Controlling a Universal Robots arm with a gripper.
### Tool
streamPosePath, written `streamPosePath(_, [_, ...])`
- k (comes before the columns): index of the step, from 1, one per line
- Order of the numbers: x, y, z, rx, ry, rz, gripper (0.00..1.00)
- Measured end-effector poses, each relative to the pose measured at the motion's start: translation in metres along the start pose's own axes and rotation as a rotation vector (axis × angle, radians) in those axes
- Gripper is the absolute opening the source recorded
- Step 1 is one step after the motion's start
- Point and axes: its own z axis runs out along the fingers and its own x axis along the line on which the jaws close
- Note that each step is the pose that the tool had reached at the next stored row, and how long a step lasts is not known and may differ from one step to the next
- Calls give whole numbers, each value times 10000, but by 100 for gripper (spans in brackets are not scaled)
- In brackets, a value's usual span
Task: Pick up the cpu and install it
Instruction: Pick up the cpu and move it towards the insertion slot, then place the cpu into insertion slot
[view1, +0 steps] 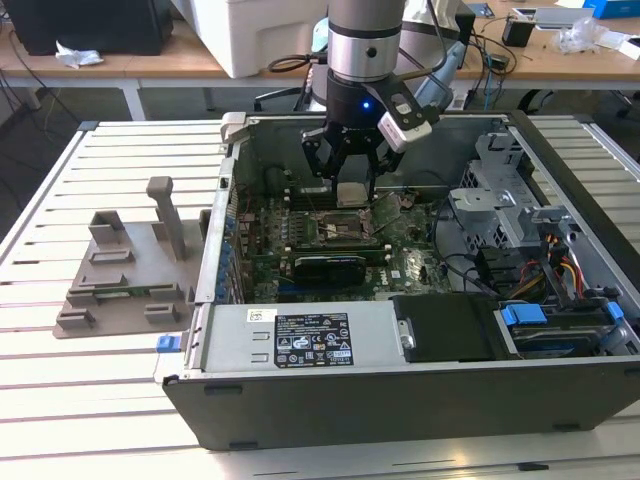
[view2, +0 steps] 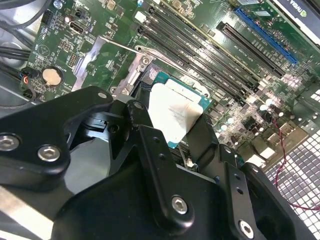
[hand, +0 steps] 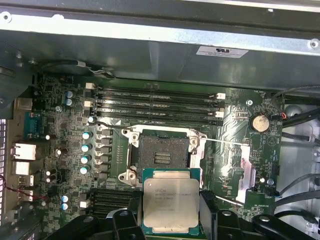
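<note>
My gripper (view1: 347, 178) hangs inside the open computer case (view1: 560, 150), shut on the cpu (view1: 352, 193). In both wrist views the cpu (hand: 170, 201) (view2: 174, 111) is a flat square chip with a silver-white top and a thin greenish edge, pinched on two opposite sides by the black fingers (hand: 208, 212) (view2: 140, 119). It is held a little above the motherboard (hand: 65, 115), beside and partly over the bare square socket (hand: 164, 152). The socket (view1: 335, 228) lies just below the gripper in the exterior view. The socket's metal load plate (hand: 247, 170) is swung open to one side.
Memory slots (hand: 155, 105) run along two opposite sides of the socket, and a dark expansion card (view1: 325, 265) sits beyond the slots on one of them. Drive cages and cables (view1: 520, 220) fill the exterior view's right of the case. A grey moulded tray (view1: 130, 270) stands on the slatted table at the exterior view's left.
</note>
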Motion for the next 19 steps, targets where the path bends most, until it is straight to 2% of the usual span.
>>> streamPosePath(7, [-1,0,0,15,1,20,55])
streamPosePath(12, [0,0,0,25,28,1095,55])
streamPosePath(19, [0,0,0,46,88,3481,55])
